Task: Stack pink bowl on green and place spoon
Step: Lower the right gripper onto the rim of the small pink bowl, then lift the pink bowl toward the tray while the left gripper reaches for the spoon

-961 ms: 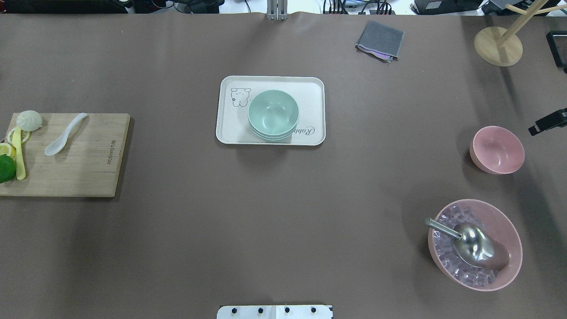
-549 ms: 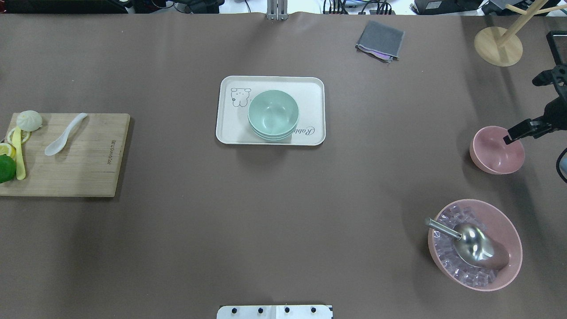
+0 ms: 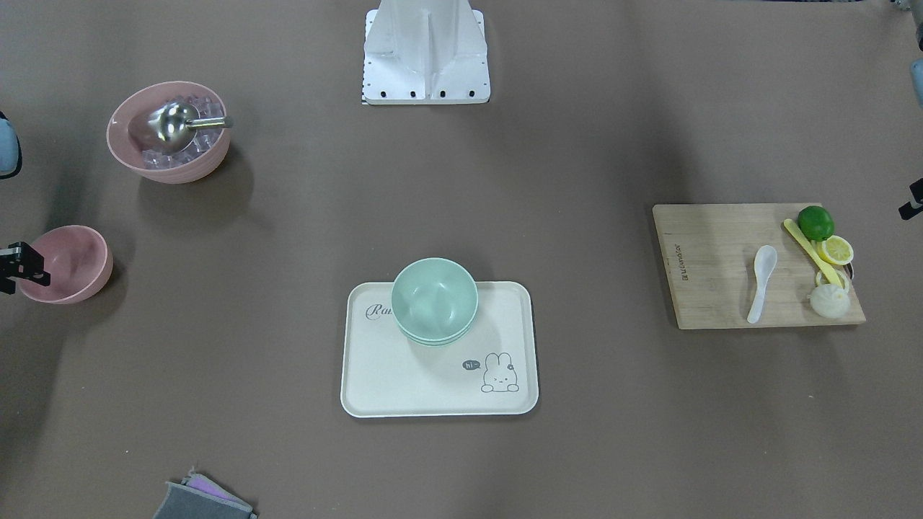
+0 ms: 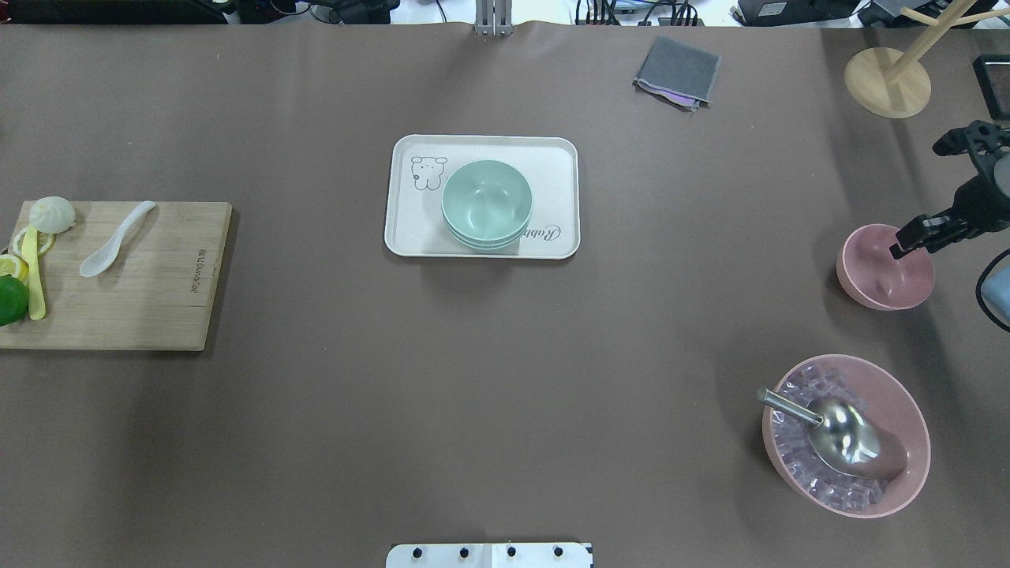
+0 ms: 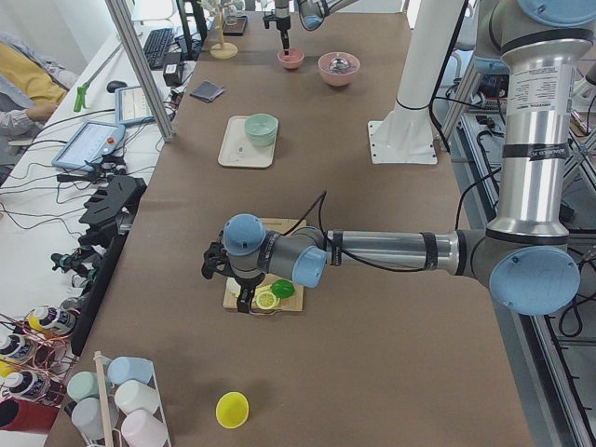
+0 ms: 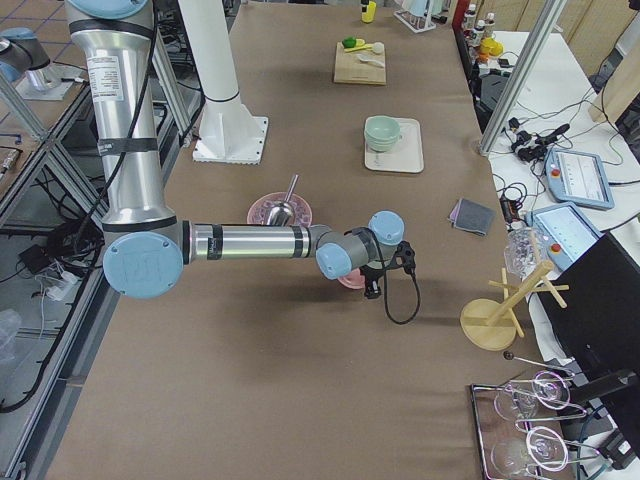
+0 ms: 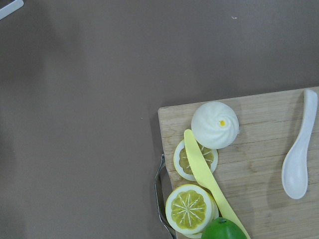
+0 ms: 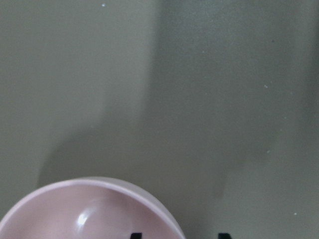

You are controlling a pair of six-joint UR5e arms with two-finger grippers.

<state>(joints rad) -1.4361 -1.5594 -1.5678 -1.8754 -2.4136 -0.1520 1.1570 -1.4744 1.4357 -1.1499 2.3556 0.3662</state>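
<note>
The pink bowl (image 4: 884, 276) stands at the table's right; it also shows in the front view (image 3: 68, 263) and the right wrist view (image 8: 89, 214). My right gripper (image 4: 906, 238) hangs over its far right rim, open, with one fingertip (image 8: 134, 235) inside the rim and the other outside. The stacked green bowls (image 4: 487, 203) sit on a white tray (image 4: 410, 233). The white spoon (image 4: 117, 238) lies on a wooden cutting board (image 4: 150, 300). My left gripper (image 5: 244, 291) hovers over the board's outer end; it is open.
A large pink bowl (image 4: 903, 390) of ice cubes holds a metal scoop (image 4: 840, 434) at the near right. A bun (image 7: 215, 124), lemon slices, a lime and a yellow knife (image 7: 207, 174) lie on the board. A grey cloth (image 4: 678, 71) and a wooden stand (image 4: 888, 83) are at the far right.
My right gripper has come in from the table's right edge to over the pink bowl's rim. The bowls and the spoon have not moved.
</note>
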